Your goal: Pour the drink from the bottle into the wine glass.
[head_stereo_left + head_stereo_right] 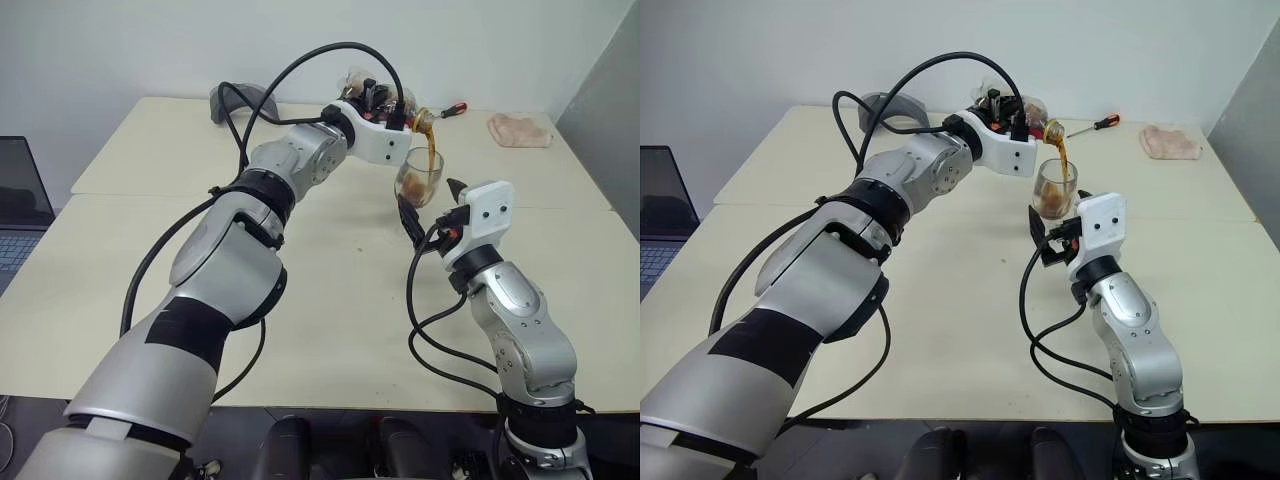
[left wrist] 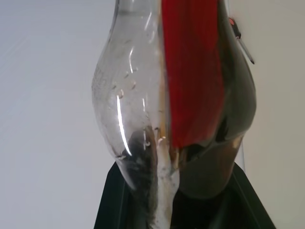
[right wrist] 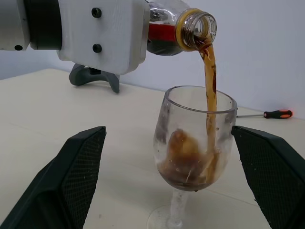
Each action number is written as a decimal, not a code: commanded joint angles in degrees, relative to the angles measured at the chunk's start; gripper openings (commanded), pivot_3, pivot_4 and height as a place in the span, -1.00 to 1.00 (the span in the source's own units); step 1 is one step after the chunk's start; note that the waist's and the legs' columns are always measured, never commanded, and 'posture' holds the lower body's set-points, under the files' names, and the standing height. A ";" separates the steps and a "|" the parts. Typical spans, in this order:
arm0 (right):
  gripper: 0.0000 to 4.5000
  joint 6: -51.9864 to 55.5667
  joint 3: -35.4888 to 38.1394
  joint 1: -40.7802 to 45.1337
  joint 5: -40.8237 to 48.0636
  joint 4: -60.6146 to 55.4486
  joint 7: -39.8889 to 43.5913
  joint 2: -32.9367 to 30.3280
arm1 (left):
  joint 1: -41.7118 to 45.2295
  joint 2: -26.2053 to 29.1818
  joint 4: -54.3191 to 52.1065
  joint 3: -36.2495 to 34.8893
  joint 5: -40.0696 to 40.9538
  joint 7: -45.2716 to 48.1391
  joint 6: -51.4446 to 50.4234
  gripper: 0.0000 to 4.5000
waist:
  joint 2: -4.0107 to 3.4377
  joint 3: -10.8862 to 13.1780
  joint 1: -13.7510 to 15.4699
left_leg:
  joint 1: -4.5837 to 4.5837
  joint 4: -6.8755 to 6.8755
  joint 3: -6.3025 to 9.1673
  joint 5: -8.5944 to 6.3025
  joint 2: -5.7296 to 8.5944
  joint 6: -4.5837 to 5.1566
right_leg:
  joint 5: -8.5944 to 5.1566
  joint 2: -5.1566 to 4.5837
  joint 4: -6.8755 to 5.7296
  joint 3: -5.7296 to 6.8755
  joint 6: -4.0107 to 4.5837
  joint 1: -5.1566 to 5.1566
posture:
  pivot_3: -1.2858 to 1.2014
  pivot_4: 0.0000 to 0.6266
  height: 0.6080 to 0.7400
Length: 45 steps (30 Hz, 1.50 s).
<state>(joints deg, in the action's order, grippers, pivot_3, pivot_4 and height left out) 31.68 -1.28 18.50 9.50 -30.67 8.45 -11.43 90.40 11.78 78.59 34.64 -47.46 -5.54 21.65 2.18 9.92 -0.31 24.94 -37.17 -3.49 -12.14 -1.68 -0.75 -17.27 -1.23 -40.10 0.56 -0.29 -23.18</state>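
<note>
1. Cream table (image 1: 330,330) carries everything; the wine glass (image 3: 195,143) stands on it and serves as landmark.
2. Nearest to the camera, the right gripper (image 3: 171,176) waits with fingers wide apart, one on each side of the glass, not touching it.
3. Above the glass, the left gripper (image 1: 1012,128) is clamped on the bottle (image 3: 178,31), tilted mouth-down.
4. The drink (image 3: 209,81) falls in a brown stream into the glass bowl.
5. Behind the glass lie a screwdriver (image 3: 271,114) and a pink cloth (image 1: 520,130).

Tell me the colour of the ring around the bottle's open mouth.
Yellow, on the bottle; clearest in the right wrist view.
</note>
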 commanded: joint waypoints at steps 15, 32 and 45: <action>1.00 -1.19 0.36 0.04 -0.13 -1.73 0.29 0.04 | 2.40 0.95 -1.08 0.60 -0.47 -1.15 0.03 -0.66 | 0.00 0.00 0.00 | 0.00 -0.01 0.00 0.01 0.00 -0.01 | 0.00 0.00 -0.01 0.00 0.00 0.00 | 0.03 -0.52 1.00; 1.00 -1.21 0.43 0.51 0.06 -1.09 0.60 0.06 | 2.66 1.75 -1.17 1.11 -1.13 -1.44 0.36 -0.66 | 0.00 0.00 0.00 | 0.00 -0.02 0.00 0.01 0.00 -0.01 | 0.00 0.00 -0.02 -0.01 0.00 0.00 | 0.03 -0.52 1.00; 1.00 -1.38 0.59 0.61 0.03 -0.69 0.45 0.21 | 2.75 1.83 -1.19 1.26 -1.38 -1.38 0.72 -0.66 | 0.00 0.00 0.00 | 0.00 -0.03 0.00 0.01 0.00 -0.01 | 0.00 0.00 -0.03 0.00 0.00 0.00 | 0.03 -0.52 1.00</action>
<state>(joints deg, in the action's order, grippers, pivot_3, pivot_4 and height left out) 31.68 -1.29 18.49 9.59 -30.58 8.75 -11.24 90.41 13.08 78.61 35.74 -48.76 -5.66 21.98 2.18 9.92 -0.31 24.94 -37.20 -3.48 -12.13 -1.68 -0.77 -17.27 -1.24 -40.13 0.56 -0.29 -23.19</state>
